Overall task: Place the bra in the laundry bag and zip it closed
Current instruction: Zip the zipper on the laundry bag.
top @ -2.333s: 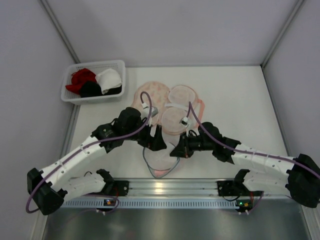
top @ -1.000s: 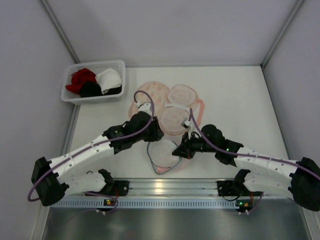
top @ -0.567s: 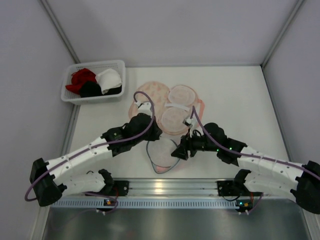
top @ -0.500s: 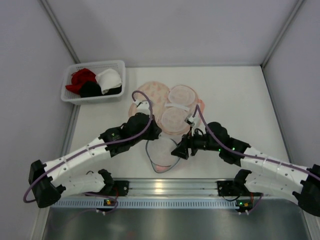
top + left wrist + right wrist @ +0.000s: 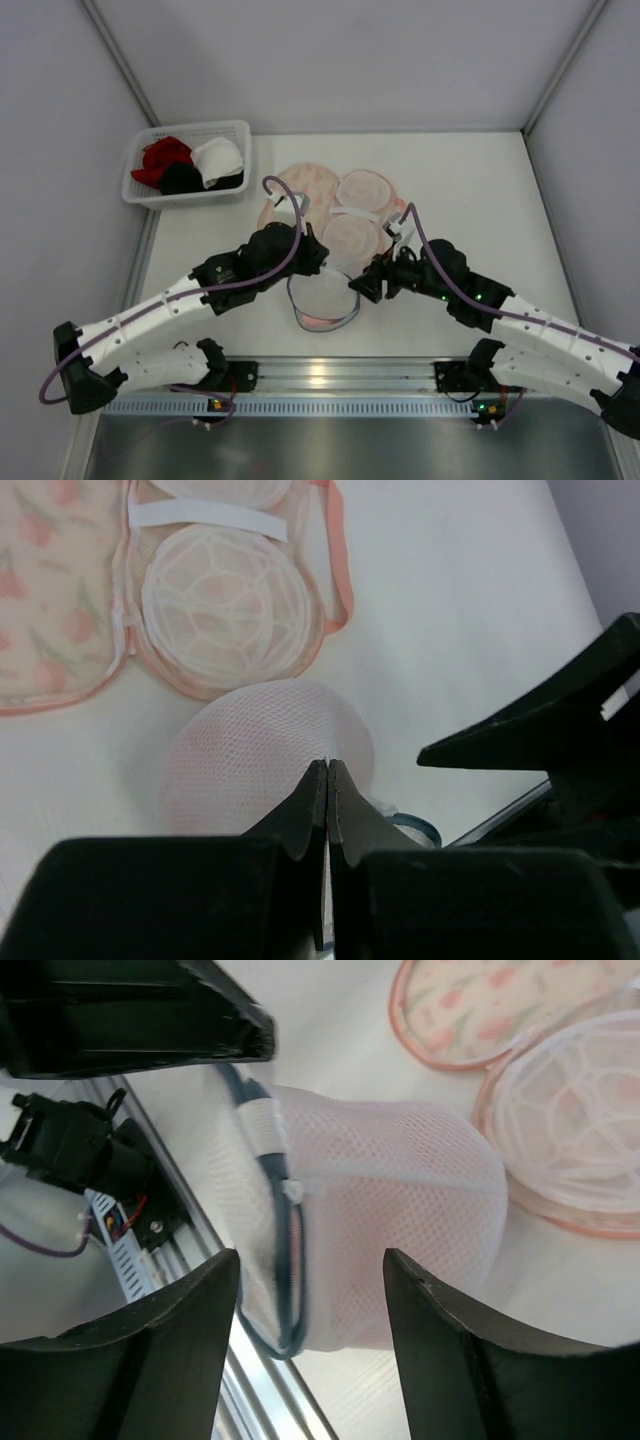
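Note:
The bra [image 5: 322,298] is a pale pink rounded cup with a fine mesh surface and a thin blue-grey strap, hanging from my left gripper above the table. My left gripper [image 5: 316,262] is shut, pinching the far edge of the bra [image 5: 265,745] between its tips [image 5: 328,762]. My right gripper [image 5: 362,287] hangs open at the bra's right side, and the bra [image 5: 390,1220] shows beyond its spread jaws [image 5: 311,1257], untouched. The laundry bag [image 5: 300,188] lies unzipped just beyond, its floral peach shell [image 5: 50,600] beside two mesh domes [image 5: 352,238].
A white basket [image 5: 190,128] at the back left holds red, black and white garments. A metal rail [image 5: 330,375] runs along the near table edge, close to the bra. Grey walls close in both sides and the back.
My left gripper has shut on the bra's edge and drawn it slightly toward the bag. My right gripper has let go of the bra, opened and risen slightly toward the far side of the table.

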You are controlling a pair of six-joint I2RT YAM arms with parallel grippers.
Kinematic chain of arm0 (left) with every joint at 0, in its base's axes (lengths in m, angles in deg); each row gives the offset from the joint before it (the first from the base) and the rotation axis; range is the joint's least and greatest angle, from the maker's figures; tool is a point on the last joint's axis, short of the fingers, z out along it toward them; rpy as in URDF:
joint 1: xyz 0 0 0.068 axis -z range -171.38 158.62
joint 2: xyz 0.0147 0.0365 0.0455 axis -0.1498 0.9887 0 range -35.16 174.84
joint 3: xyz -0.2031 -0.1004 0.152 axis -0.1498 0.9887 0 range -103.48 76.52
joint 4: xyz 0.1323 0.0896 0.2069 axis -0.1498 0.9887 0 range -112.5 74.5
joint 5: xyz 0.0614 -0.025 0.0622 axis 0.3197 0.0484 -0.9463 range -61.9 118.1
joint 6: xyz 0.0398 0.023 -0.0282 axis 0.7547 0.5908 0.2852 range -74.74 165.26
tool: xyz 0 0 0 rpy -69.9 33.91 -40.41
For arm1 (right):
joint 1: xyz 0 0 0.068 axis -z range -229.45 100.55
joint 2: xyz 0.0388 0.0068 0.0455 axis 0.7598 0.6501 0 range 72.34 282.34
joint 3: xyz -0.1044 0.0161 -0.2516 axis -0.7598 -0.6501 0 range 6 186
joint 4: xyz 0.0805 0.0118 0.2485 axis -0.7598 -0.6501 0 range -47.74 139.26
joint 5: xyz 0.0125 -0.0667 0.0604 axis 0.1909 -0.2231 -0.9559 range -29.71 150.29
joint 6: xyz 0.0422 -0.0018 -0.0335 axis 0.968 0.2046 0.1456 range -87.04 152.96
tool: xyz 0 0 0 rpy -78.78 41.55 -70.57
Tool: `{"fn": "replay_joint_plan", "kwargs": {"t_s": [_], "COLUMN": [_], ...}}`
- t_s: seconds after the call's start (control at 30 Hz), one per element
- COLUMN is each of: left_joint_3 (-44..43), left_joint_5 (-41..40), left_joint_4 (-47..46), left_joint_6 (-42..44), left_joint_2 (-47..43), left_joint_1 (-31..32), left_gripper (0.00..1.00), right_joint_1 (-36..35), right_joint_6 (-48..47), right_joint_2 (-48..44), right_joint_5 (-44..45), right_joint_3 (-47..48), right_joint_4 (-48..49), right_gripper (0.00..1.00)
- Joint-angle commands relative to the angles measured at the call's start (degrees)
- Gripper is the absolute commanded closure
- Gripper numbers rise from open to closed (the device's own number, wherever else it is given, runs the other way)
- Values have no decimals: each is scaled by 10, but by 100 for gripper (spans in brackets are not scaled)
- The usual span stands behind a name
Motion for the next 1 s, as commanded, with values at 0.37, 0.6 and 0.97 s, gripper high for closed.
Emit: {"fn": "replay_joint_plan", "kwargs": {"t_s": [0.37, 0.6, 0.97], "left_joint_3": [-34, -39, -37], "left_joint_5": [-78, -98, -172], "left_joint_4": [-36, -39, -45], "left_joint_6": [0, 3, -22], "left_joint_2": [-42, -21, -55], "left_joint_1": [28, 31, 31], "left_gripper": [100, 100, 100], "right_joint_1": [6, 0, -4], "right_joint_6": [6, 6, 94], "right_joint_2": [-33, 18, 78], "right_joint_5": [-27, -28, 19], "right_joint_3": [5, -21, -38], "right_joint_4": [83, 109, 152], "right_gripper": [61, 56, 21]}}
